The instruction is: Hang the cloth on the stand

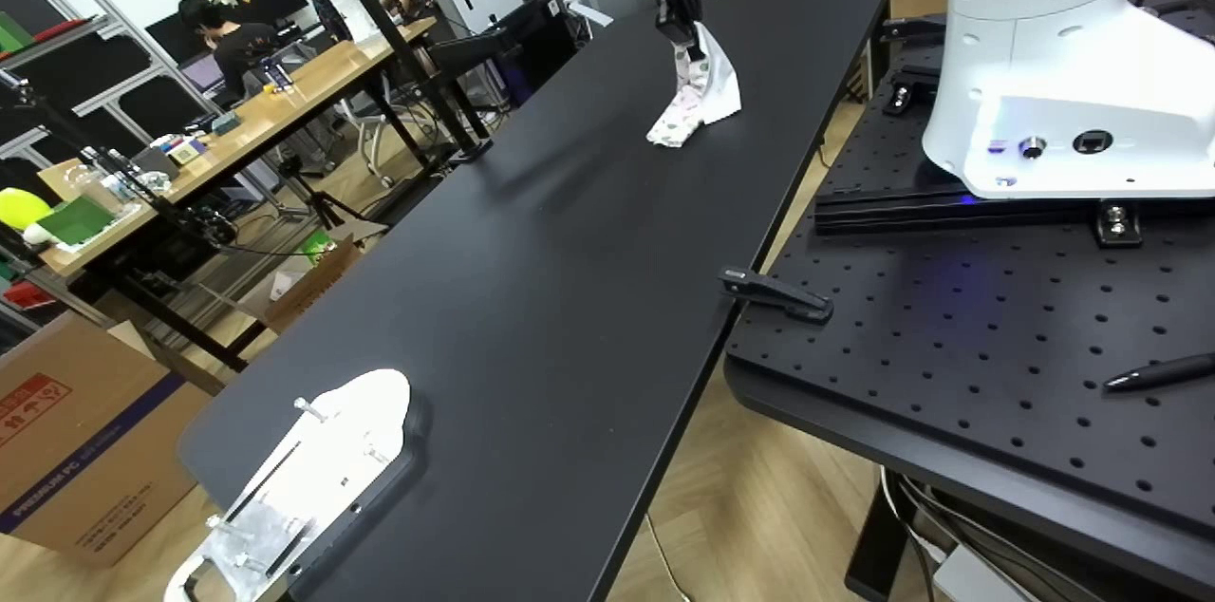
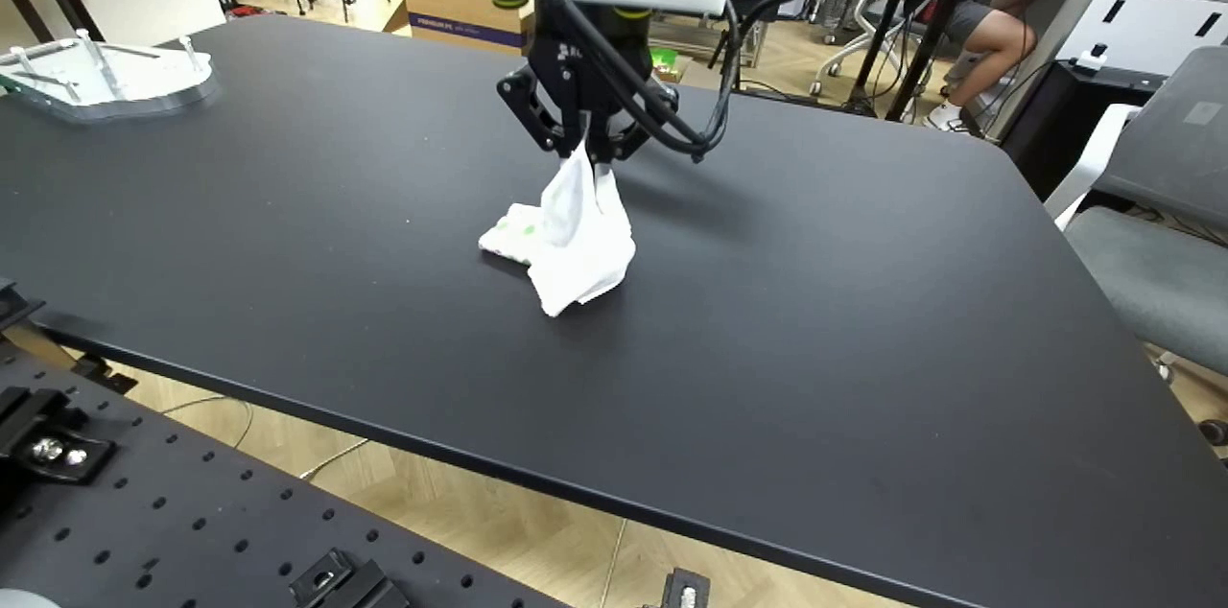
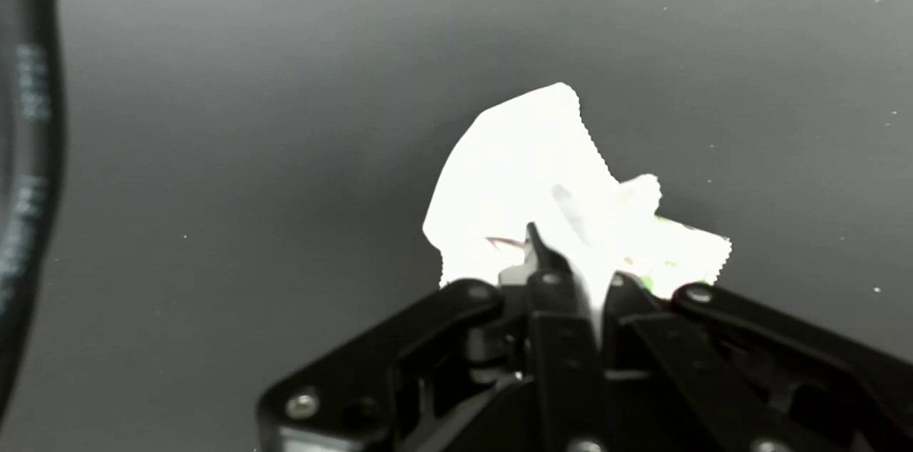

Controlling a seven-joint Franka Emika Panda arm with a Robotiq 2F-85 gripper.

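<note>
A white cloth with small coloured prints shows in both exterior views [image 1: 719, 89] [image 2: 576, 248] and in the wrist view [image 3: 513, 160]. My gripper points down over the black table, its fingers closed on a pinched, raised part of the cloth [image 1: 689, 47] [image 2: 587, 152] [image 3: 581, 274]. The cloth bunches up between the fingertips. Its lower folds spread at or just above the tabletop; I cannot tell whether all of it touches. The only stand-like thing is a white board with several short pegs, at one end of the table in both exterior views [image 1: 332, 450] [image 2: 134, 76].
The long black table [image 1: 532, 279] [image 2: 815, 378] carries the cloth and the pegged board. A black clamp [image 1: 776, 293] sits by the table edge beside the perforated robot base plate [image 1: 949, 346]. A grey chair [image 2: 1161, 196] stands beyond the table's end. A cable crosses the wrist view's left side.
</note>
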